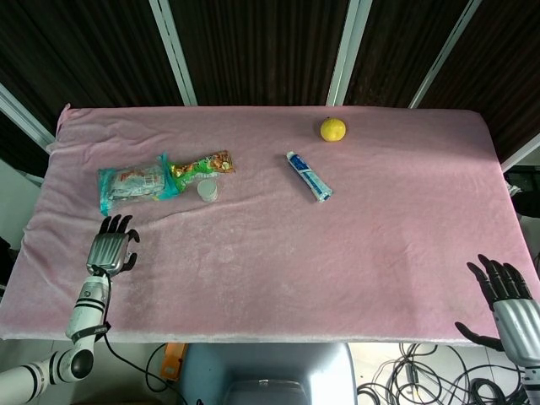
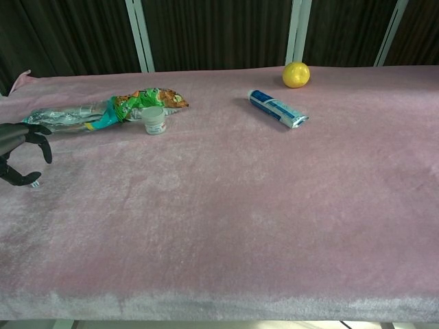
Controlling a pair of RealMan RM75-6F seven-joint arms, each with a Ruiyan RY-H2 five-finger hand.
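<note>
My left hand [image 1: 113,245] hovers over the pink cloth near the table's front left, fingers apart and holding nothing; the chest view catches my left hand [image 2: 19,154] at its left edge. Just beyond it lie a clear snack bag [image 1: 131,183] and a green snack packet [image 1: 201,165], with a small white jar [image 1: 207,191] beside them. My right hand [image 1: 504,294] is at the front right corner, fingers spread and empty. A blue-and-white tube [image 1: 309,176] lies mid-table and a yellow lemon [image 1: 332,129] sits near the far edge.
A pink cloth [image 1: 278,270] covers the whole table. Dark slatted panels with white posts stand behind the far edge. Cables lie on the floor below the front edge.
</note>
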